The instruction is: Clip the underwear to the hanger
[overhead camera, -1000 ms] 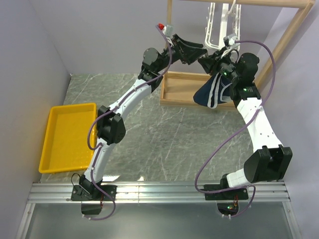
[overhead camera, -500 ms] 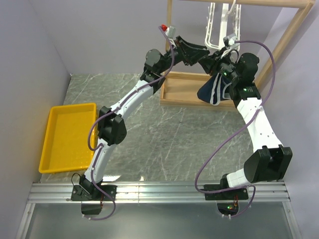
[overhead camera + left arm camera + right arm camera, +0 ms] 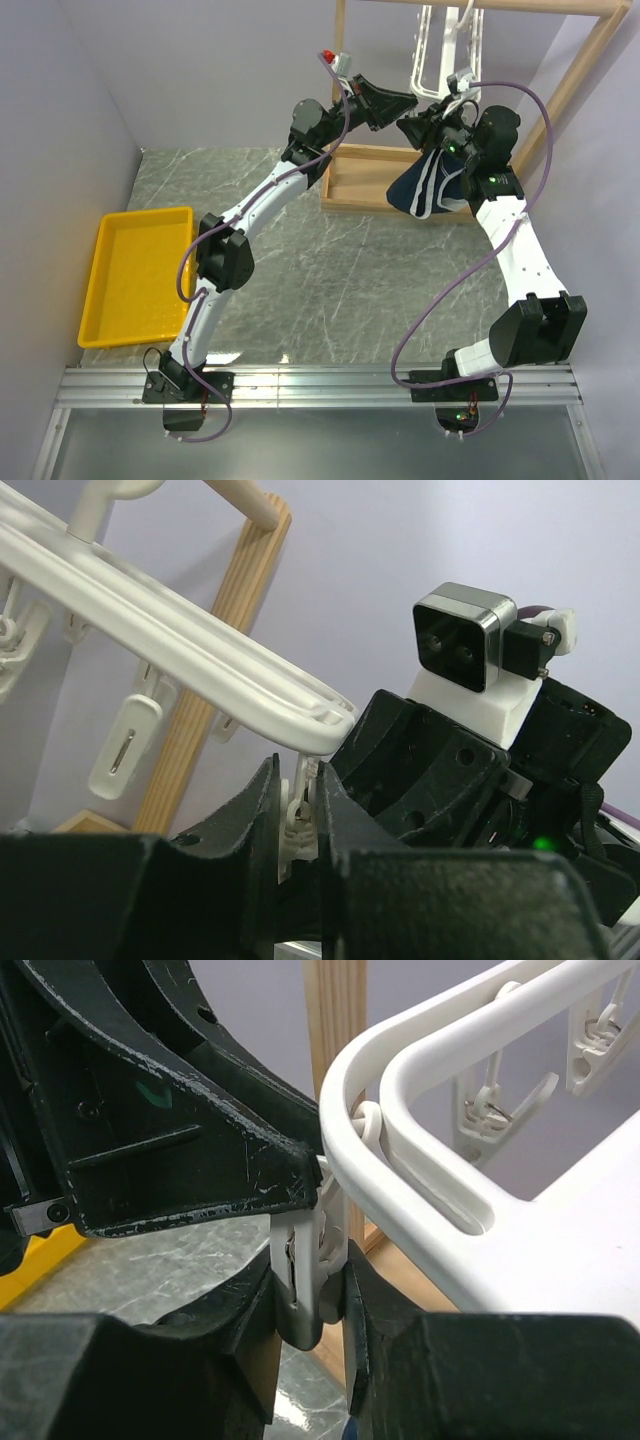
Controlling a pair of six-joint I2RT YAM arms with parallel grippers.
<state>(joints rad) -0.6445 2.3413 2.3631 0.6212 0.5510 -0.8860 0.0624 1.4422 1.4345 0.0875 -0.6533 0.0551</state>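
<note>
- top external: underwear (image 3: 432, 185) not clipped yet as far as i can judge; it hangs in the air below the right gripper (image 3: 420, 128), in front of the wooden rack (image 3: 360, 182) and under the low corner of the white hanger (image 3: 440, 50)
- top external: left gripper (image 3: 408, 100) tip-to-tip with the right one at that corner; yellow tray (image 3: 135, 280) well apart on the left, not involved
- left wrist: left fingers pressed onto a small dangling clip (image 3: 297, 830) just under the hanger frame (image 3: 180, 630), so pinching the clip; right arm's wrist camera (image 3: 465, 640) close behind; a spare clip (image 3: 125, 750) hangs free further along
- right wrist: lower end of the same clip (image 3: 305, 1260) sits between the right fingers, which are nearly together; only a blue sliver shows at the bottom edge, so the grip on the fabric is judged from the top view, not seen here
- left to do, by my reading: get the fabric edge into the clip's mouth, let the clip bite, both grippers let go
- versus a second ago: left jaws stood wider, now closed on the clip
- versus half a second ago: left gripper sits slightly back from the right one; underwear, then bunched narrow, hangs broader again
</note>
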